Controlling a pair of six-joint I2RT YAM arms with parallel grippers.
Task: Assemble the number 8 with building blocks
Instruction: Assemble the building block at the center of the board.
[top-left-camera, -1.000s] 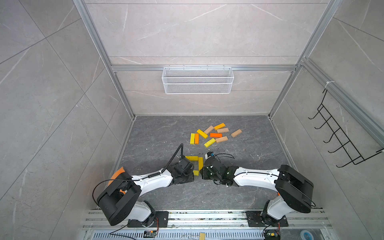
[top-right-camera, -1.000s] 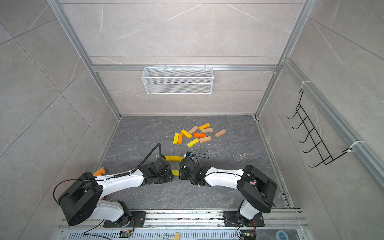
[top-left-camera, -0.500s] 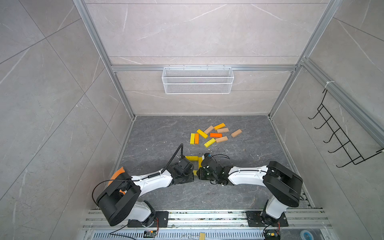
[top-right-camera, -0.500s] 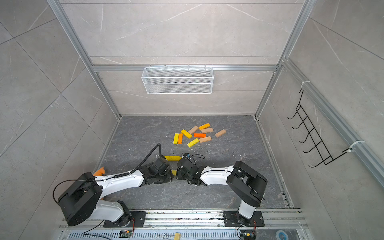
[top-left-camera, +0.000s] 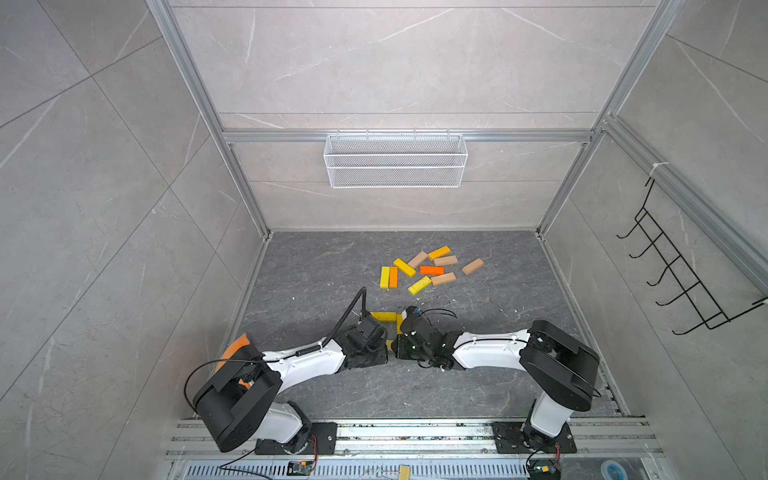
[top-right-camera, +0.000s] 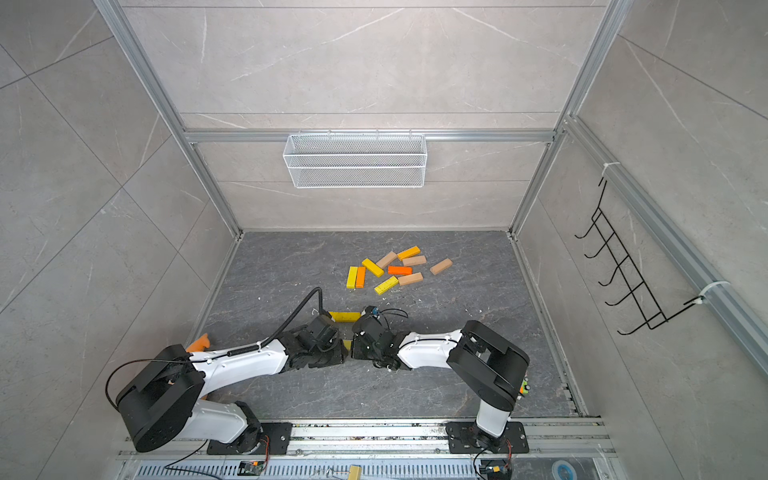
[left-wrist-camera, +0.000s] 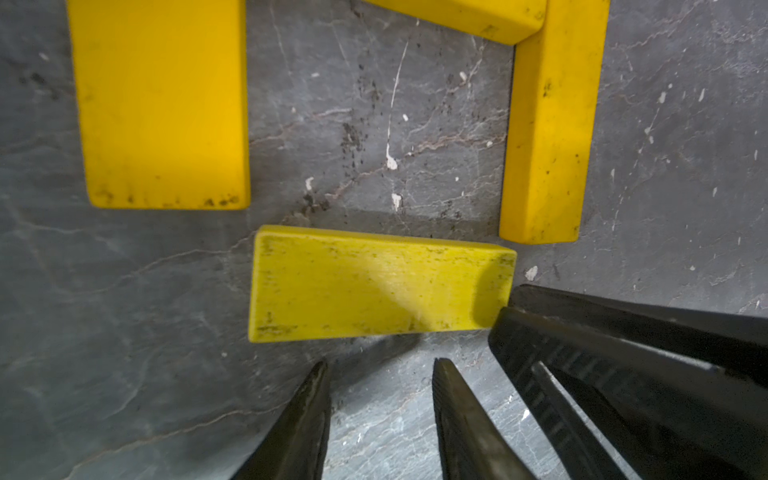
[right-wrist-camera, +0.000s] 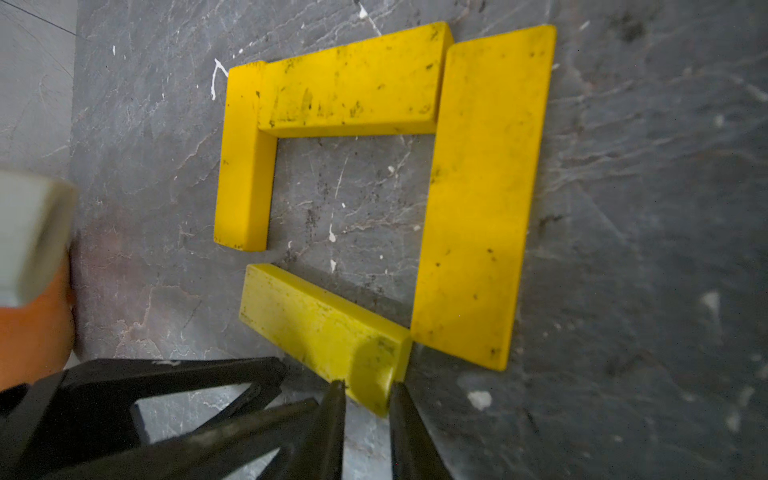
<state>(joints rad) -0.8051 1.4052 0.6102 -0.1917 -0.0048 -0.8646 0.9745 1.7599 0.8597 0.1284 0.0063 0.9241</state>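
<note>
Looking down on a matte, dark grey floor (right-wrist-camera: 166, 124) veined like marble and speckled with pale crumbs, boxed in by smooth light tiles (top-left-camera: 374, 62) and aluminium rails (top-left-camera: 407, 136). Finding near its front, right between the two arms, an almost closed square of flat-sided wooden bars, each rectangular with softened corners, painted yellow and smudged with black scuffs. Counting three deep yellow bars (right-wrist-camera: 353, 91) butting corner to corner as three sides. Touching one end of the fourth, a paler lemon bar (right-wrist-camera: 307, 320) with faint grain, with the tapered black tips of the right gripper (right-wrist-camera: 368, 388), partly open at the bar's near corner. Angling that bar slantwise across the open side, ending just beside both side bars, without clearly showing any contact there. Hovering the left gripper (left-wrist-camera: 381, 368) just short of the same bar's long edge, with dark blades slightly parted and bare floor showing between, clasping nothing. Noticing farther back in a top view ten loose blocks (top-left-camera: 432, 270) in yellow, orange and raw tan, lying flat and jumbled, well apart from the square, below a white wire basket (top-left-camera: 395, 160) hanging on the rear wall.
</note>
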